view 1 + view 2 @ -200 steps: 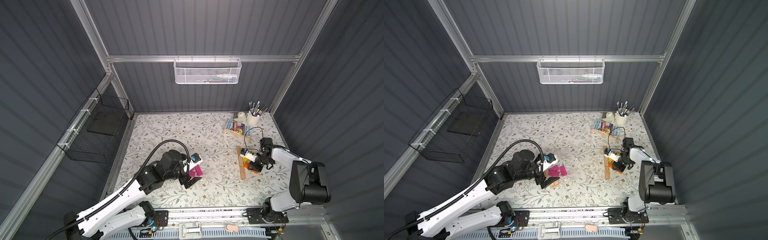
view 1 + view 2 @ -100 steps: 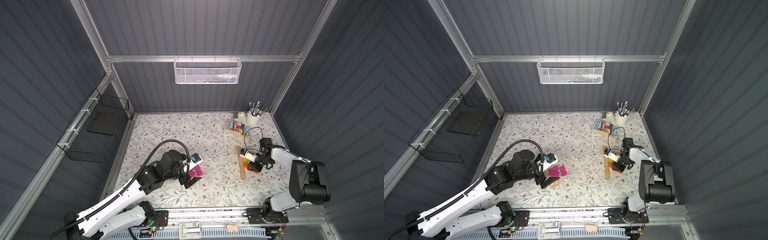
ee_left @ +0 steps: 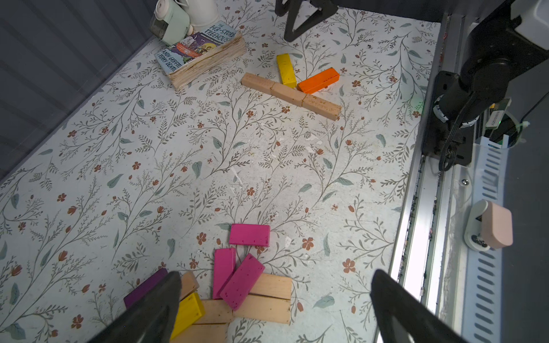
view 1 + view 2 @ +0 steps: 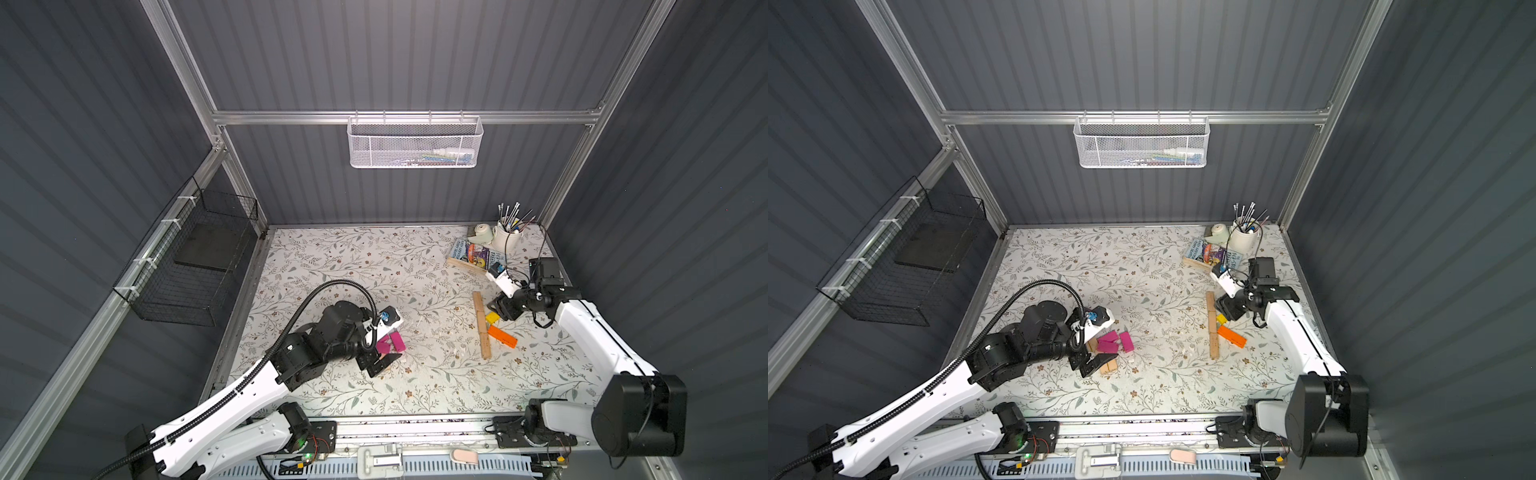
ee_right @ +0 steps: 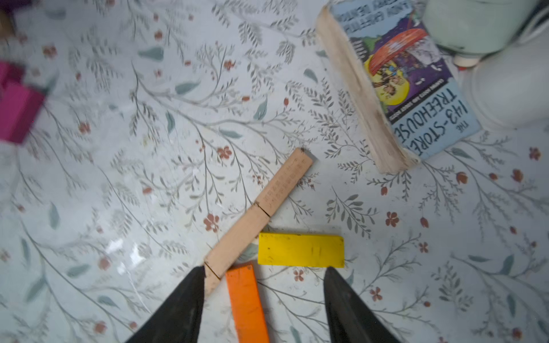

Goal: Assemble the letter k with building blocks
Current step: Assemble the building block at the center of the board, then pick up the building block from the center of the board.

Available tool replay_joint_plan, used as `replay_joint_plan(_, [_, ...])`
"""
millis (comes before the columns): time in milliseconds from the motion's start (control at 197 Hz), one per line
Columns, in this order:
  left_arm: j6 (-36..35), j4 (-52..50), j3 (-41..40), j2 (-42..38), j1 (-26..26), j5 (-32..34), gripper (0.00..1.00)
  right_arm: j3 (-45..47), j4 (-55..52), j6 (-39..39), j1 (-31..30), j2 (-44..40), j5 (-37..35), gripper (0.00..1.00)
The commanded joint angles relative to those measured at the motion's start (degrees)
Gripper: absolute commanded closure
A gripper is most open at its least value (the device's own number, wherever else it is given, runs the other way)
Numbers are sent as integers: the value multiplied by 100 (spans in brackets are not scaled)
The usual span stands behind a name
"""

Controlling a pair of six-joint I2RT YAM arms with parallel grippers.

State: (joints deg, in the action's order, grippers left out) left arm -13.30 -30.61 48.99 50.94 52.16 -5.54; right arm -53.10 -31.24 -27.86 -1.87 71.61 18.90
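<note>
Just ahead of the parted, empty right jaws: yellow block (image 5: 301,249), against the tan stem (image 5: 252,222); between and below them, orange block (image 5: 245,300). Below the wide-open left jaws: spare blocks (image 3: 237,285). Likely light, stiff, smooth; pinch across the narrow sides, mid-length.

Both top views look steeply down from high up on the whole floral table (image 4: 374,266). The wrist cameras sit close — left looking across, right nearly straight down — sharing the tan bar row (image 3: 290,95), yellow block (image 3: 286,69), orange block (image 3: 318,80) and book (image 3: 197,50).
</note>
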Motion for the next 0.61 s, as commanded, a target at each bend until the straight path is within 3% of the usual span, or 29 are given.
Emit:
replay_joint_plan(0, [74,-45,-105,-54,34,85,0,17,66,2821,-413,-173,-553,33])
replay_joint_plan(81, [75,-58,-106,-40,34,114,0,99,23,3759,-690,-214,-1093,29])
replay_joint_plan(183, [82,-58,-118,-31,33,123,0,-12,-351,4267,-936,87,-1627,28])
replay_joint_plan(294, [81,-63,-118,-22,31,158,1,-181,-827,4355,-1086,620,-2161,26])
replay_joint_plan(604, [66,-80,-141,4,38,264,0,-185,-898,4334,-1314,1571,-2654,21])
